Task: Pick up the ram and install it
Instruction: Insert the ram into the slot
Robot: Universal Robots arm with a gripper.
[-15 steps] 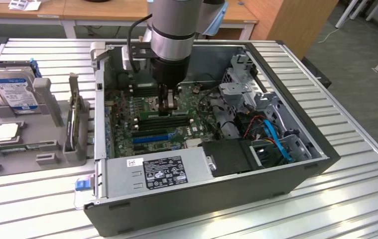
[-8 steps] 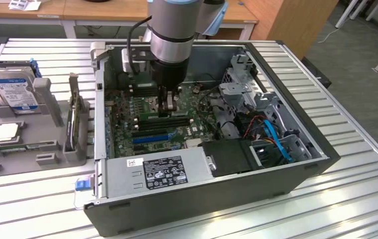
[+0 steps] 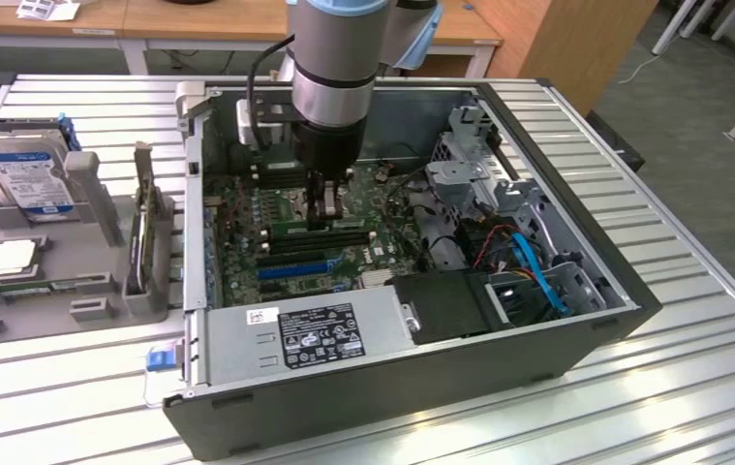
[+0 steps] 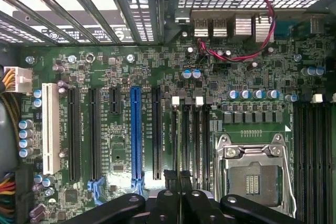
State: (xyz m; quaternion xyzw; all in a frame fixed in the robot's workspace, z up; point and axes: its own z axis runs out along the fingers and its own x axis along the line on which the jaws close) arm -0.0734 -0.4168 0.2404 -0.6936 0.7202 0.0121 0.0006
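Note:
My gripper point(image 3: 329, 225) is low inside the open computer case point(image 3: 626, 300), right over the black memory slots point(image 3: 292, 235) of the motherboard. Its fingers point(image 4: 171, 178) are pressed nearly together on a thin board seen edge-on. That board is the ram point(image 3: 349, 230), a narrow green strip running along the slots just under the fingertips, only its middle hidden by them. In the wrist view the gripper point(image 4: 178, 178) sits in line with the slots that have white clips point(image 4: 176, 99), beside the long blue slot point(image 4: 135, 129) and the bare CPU socket point(image 4: 252, 182).
A grey fixture point(image 3: 83, 291) on the exterior view's left holds a hard drive point(image 3: 25, 174) and a CPU chip point(image 3: 12, 257). The power supply point(image 3: 309, 334), blue and red cables point(image 3: 541, 281) and the drive cage point(image 3: 471, 174) crowd the case around the gripper.

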